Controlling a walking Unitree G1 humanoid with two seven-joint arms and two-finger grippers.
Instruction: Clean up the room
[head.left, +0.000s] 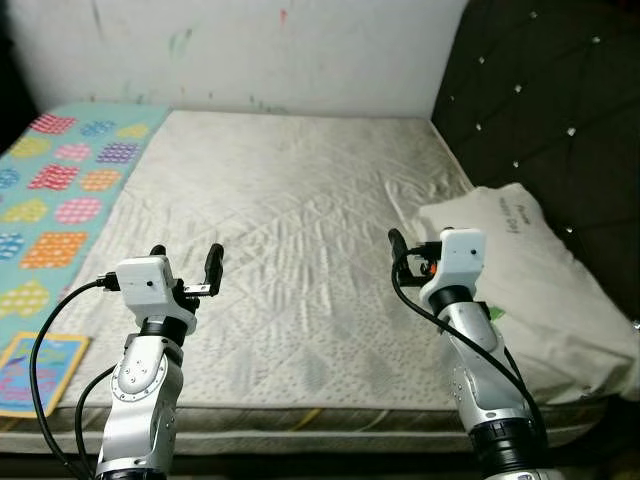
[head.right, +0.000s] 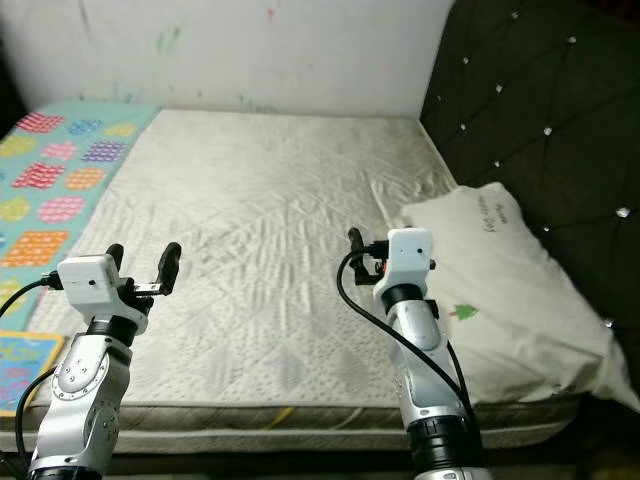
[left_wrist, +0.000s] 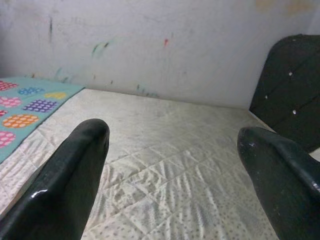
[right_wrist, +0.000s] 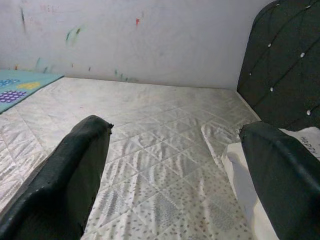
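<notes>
the white pillow (head.left: 520, 280) lies along the right edge of the mattress (head.left: 290, 250), against the dark tufted headboard (head.left: 560, 110), its near end reaching over the mattress's front right corner. small print and a little green tree mark show on its cover. the mattress is bare, quilted in a diamond pattern, and runs back to a white wall (head.left: 250, 50) marked with small colour smudges. along the mattress's left edge lies a teal sheet (head.left: 60, 190) with bright dotted patches, and a colourful book (head.left: 35, 370) sits near the front left corner, on that sheet's near end.

the right gripper (head.right: 385, 250) hovers above the mattress just beside the pillow's inner edge, fingers spread apart and holding nothing; in the right wrist view the pillow's corner sits next to one finger. the left gripper (head.left: 187, 262) hangs over the front left part of the mattress, fingers (left_wrist: 65, 180) likewise parted and empty, well apart from the pillow.
</notes>
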